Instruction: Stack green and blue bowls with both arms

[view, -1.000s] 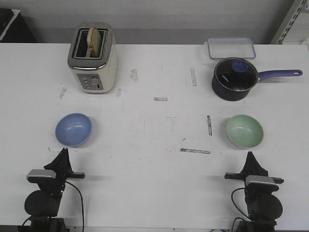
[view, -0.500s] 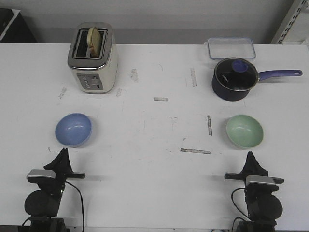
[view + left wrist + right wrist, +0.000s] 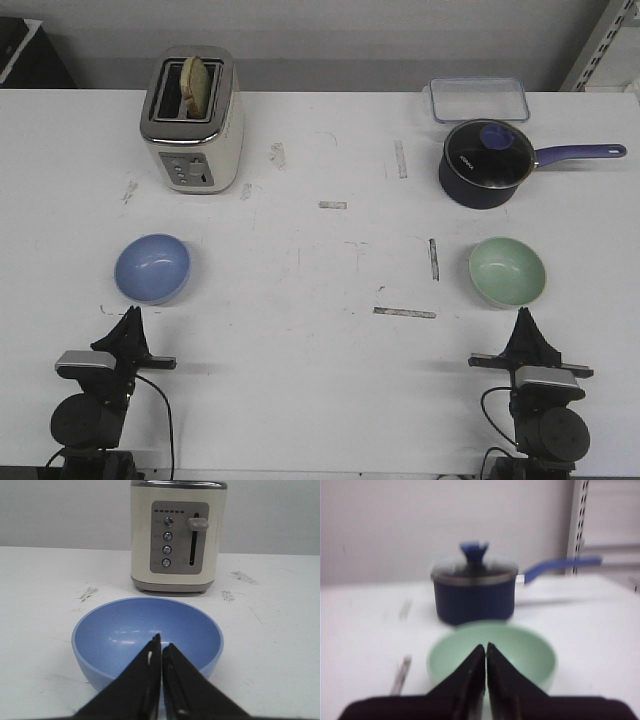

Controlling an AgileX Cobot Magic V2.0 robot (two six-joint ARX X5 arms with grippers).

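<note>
Light periwinkle blue, plain and glossy, on the bowl [image 3: 152, 268] at lower left of the front view. Pale mint green, equally plain, on the bowl [image 3: 507, 271] at lower right. White on the table [image 3: 320, 330], flecked with grey scuffs and strips of worn tape. Cream body with a silver top and grey control panel on the toaster [image 3: 191, 121] at upper left, tan toast in the slot. Dark navy on the saucepan [image 3: 484, 164] at upper right, brighter blue on handle and lid knob. Clear with a bluish rim on the container [image 3: 479, 99] behind. Black on the left gripper [image 3: 161, 682] and right gripper [image 3: 485, 682], silver-grey blocks on each arm.
</note>
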